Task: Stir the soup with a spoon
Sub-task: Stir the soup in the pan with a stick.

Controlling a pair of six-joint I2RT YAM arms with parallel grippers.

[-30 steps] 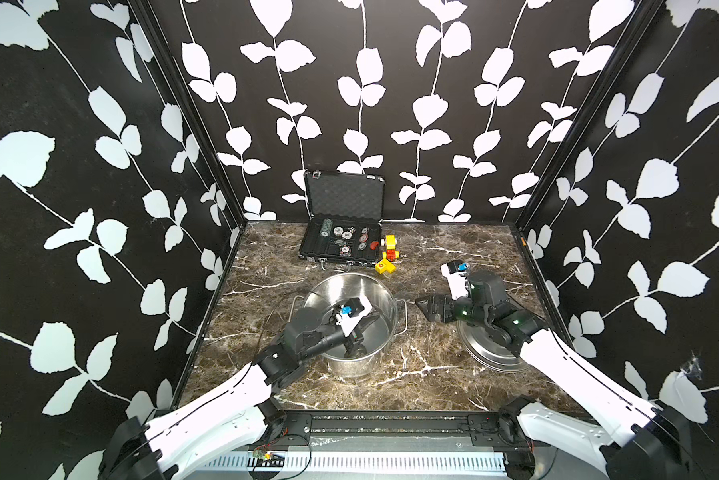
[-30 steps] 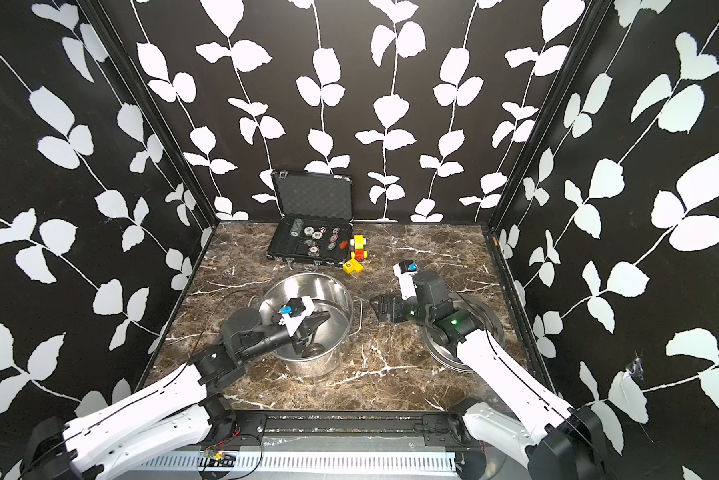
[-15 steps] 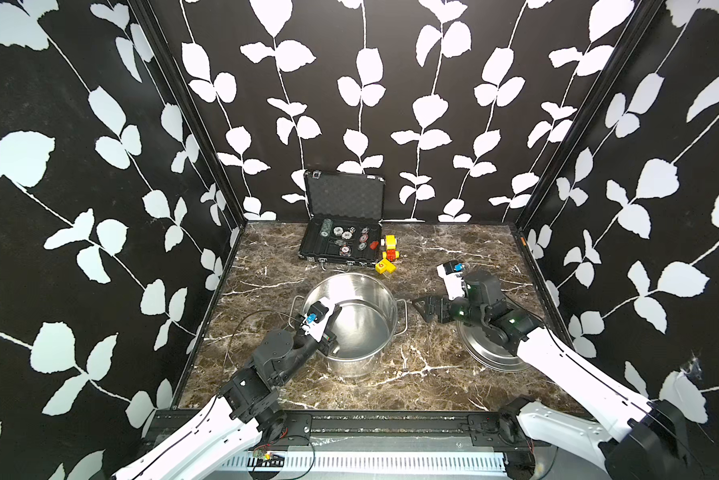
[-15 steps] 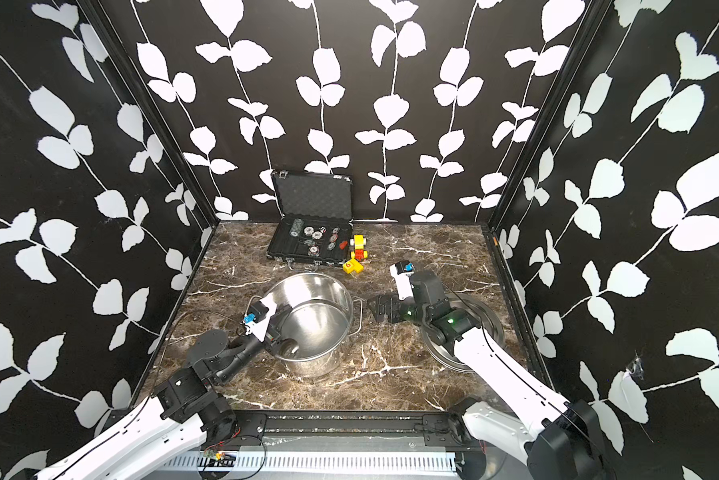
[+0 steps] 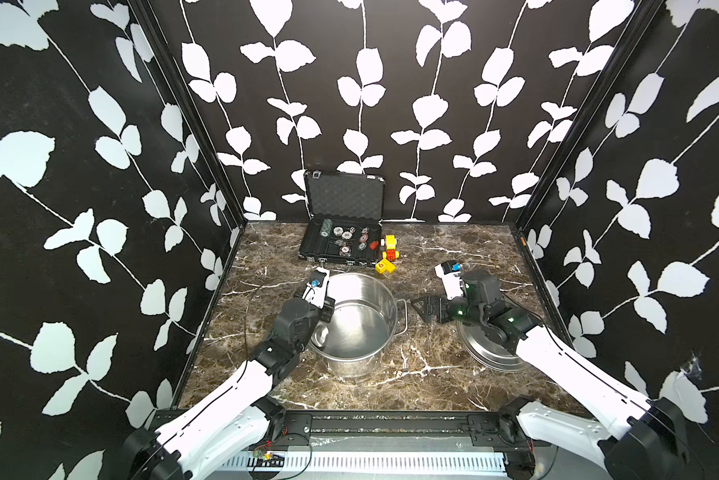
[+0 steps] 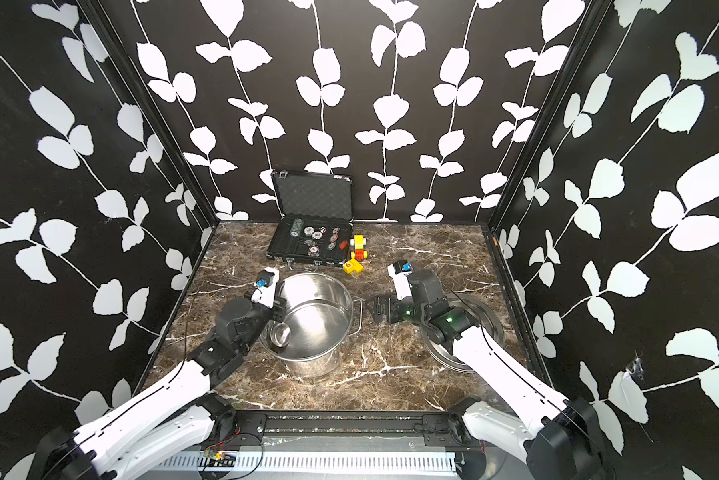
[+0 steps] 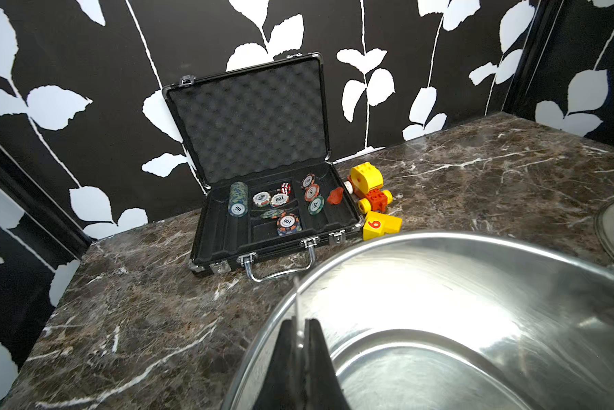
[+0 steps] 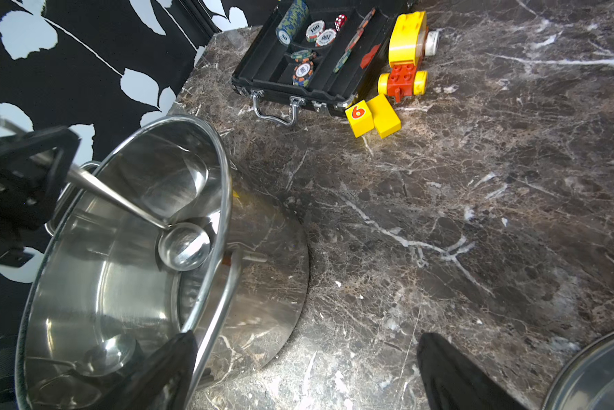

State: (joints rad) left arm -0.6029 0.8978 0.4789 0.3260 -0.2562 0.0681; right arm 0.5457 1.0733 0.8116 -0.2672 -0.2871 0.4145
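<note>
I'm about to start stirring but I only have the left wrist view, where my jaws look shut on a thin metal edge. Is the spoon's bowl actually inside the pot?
Observer: Yes. The right wrist view shows the left gripper shut on the handle of the spoon. Its round bowl hangs inside the steel pot, near the left wall.
Operator: Is the other arm in my way?
Observer: No. The right gripper is open and hovers outside the pot, off its right side.
Operator: And the lid?
Observer: The lid lies on the marble table under the right arm, apart from the pot.
</note>
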